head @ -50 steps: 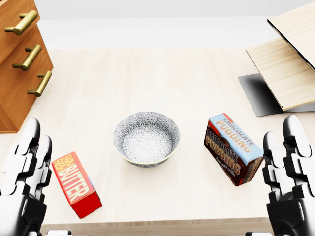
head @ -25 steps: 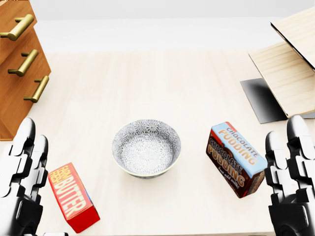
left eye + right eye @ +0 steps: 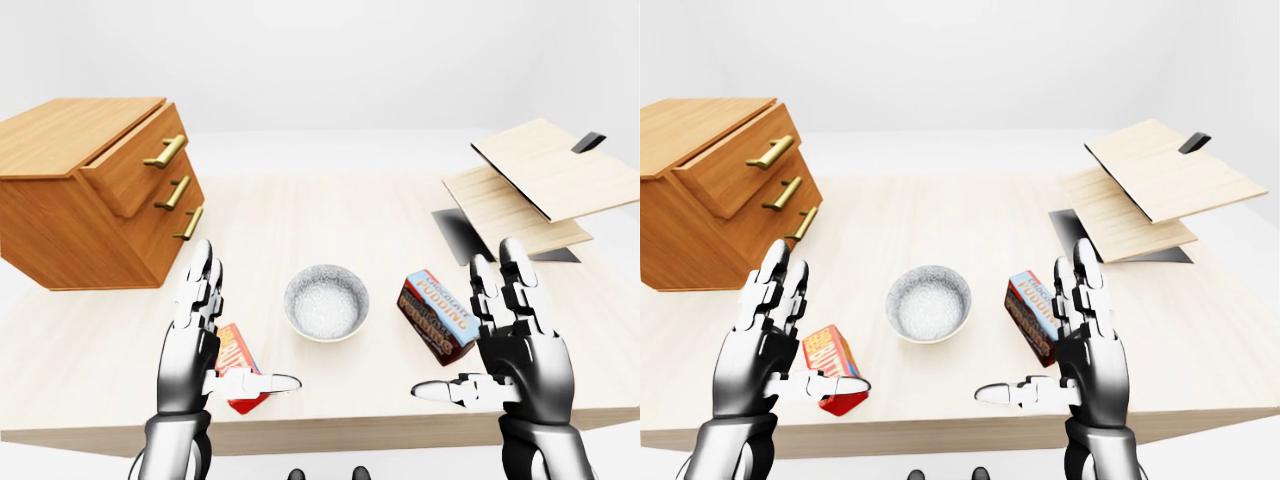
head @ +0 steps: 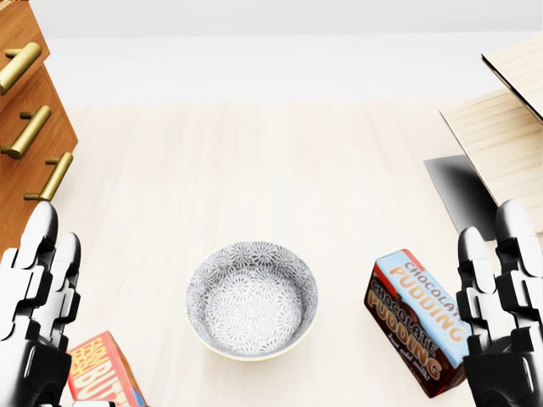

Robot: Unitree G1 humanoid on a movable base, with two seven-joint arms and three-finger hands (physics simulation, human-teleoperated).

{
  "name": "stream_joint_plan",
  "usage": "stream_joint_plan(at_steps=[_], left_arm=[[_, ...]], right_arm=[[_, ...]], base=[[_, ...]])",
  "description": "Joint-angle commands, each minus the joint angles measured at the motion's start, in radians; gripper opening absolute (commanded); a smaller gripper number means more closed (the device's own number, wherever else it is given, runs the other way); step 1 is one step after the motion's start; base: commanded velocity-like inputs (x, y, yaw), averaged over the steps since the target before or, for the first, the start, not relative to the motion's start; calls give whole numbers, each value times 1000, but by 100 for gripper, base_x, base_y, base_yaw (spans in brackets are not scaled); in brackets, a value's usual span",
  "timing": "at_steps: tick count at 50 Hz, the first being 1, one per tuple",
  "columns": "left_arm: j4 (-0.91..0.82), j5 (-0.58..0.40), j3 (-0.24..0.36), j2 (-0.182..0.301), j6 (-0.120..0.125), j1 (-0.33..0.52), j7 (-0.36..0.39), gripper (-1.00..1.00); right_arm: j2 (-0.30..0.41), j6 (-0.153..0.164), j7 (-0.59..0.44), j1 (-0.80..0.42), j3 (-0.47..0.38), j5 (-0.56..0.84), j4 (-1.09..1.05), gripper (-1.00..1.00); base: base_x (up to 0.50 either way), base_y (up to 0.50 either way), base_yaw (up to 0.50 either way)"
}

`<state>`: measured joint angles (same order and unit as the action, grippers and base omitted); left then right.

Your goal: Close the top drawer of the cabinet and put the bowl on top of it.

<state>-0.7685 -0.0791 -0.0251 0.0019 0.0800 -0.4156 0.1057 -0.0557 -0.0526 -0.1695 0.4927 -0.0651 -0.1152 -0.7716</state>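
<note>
A patterned grey bowl point(image 4: 252, 299) sits upright on the pale table, low and central in the head view. A wooden cabinet point(image 3: 70, 200) with three brass-handled drawers stands at the left; its top drawer point(image 3: 135, 160) juts out a little. My left hand point(image 3: 215, 335) is raised at the bowl's left, fingers spread and open, holding nothing. At the bowl's right my right hand point(image 3: 500, 335) is likewise open and empty. Neither hand touches the bowl.
A red butter box point(image 4: 102, 373) lies beside my left hand. A chocolate pudding box point(image 4: 416, 320) lies tilted by my right hand. Light wooden boards point(image 3: 540, 185) over a dark sheet are stacked at the table's right. The table's near edge point(image 3: 330, 425) runs below my hands.
The whole head view has shifted: bowl, butter and pudding boxes slid down the picture and the cabinet slid left, so the camera moved. Both hands stay open in place.
</note>
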Motion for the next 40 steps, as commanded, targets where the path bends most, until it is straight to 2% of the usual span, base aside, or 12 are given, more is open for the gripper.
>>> stream_joint_plan(at_steps=[1, 20, 26, 40], left_arm=[[4, 1, 2, -1, -2, 2, 1, 100], [3, 1, 4, -2, 1, 6, 2, 100], [1, 1, 4, -2, 3, 5, 3, 100], [-7, 3, 4, -3, 2, -2, 5, 100]], right_arm=[[1, -8, -1, 7, 2, -1, -1, 100], [2, -7, 10, 2, 5, 3, 0, 100], [1, -3, 12, -1, -1, 1, 1, 100], [-8, -20, 27, -1, -8, 18, 1, 100]], base=[[23, 0, 0], [23, 0, 0], [0, 0, 0], [0, 0, 0]])
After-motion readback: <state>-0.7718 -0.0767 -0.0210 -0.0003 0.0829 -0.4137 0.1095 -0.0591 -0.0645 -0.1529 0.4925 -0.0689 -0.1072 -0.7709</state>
